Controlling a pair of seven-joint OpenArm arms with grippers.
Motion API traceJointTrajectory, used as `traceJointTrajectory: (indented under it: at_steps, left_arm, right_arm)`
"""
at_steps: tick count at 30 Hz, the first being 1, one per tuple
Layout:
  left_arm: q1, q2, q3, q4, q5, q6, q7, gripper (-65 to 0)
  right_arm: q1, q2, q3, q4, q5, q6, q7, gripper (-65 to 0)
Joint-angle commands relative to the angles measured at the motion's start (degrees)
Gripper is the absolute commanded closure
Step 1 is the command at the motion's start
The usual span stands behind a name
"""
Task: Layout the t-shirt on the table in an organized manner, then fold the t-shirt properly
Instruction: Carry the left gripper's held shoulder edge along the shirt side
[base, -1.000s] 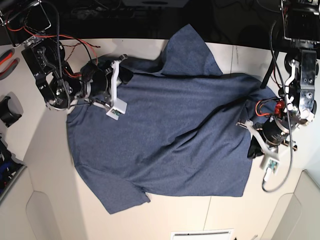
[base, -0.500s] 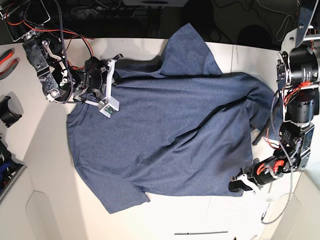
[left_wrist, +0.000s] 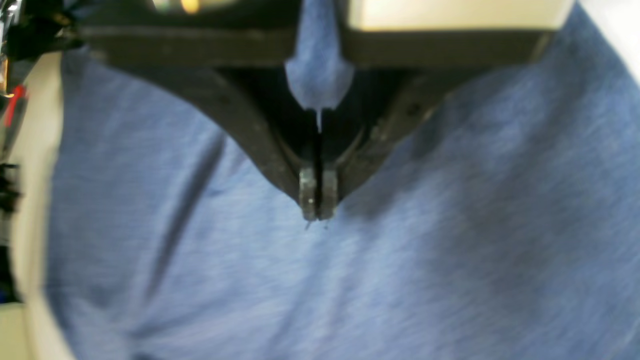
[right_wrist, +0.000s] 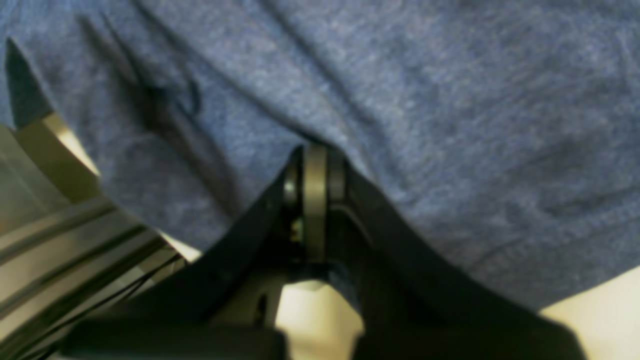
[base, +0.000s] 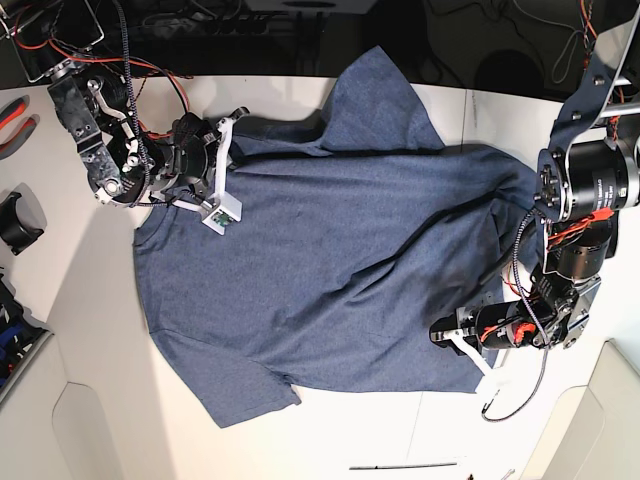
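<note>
T-shirt (base: 330, 270) spread plain side up across centre of table (base: 100, 330), one sleeve at upper centre, another at lower left.
Left gripper (left_wrist: 318, 202) at lower right of base frame, over hem corner; tips pressed together, no cloth visibly between them. Right gripper (right_wrist: 314, 167) at upper left, pinching a fold of shirt edge. Some wrinkles near both.

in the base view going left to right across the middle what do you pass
Bare table → right gripper at the t-shirt's upper-left corner → the spread t-shirt → left gripper at the shirt's lower-right edge → the left arm's motors.
</note>
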Motion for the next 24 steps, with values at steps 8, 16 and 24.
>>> traceJointTrajectory:
  at_steps: [8, 16, 24]
  left_arm:
    - [-1.7, -0.61, 0.61, 0.22, 8.81, 5.95, -1.38, 0.0]
    - [-1.42, -0.59, 13.7, -2.58, 16.35, 12.13, -8.63, 0.0]
    - [-2.25, -0.59, 26.58, -2.51, 25.2, 24.15, -20.59, 0.0]
  right_arm:
    - [-1.2, 2.56, 0.33, 0.81, -1.68, 0.0, -4.24, 0.0]
    - [-3.96, 5.31, 0.35, 0.79, -3.54, 0.0, -4.35, 0.0]
    - [-3.96, 5.31, 0.35, 0.79, -4.07, 0.0, -4.28, 0.0]
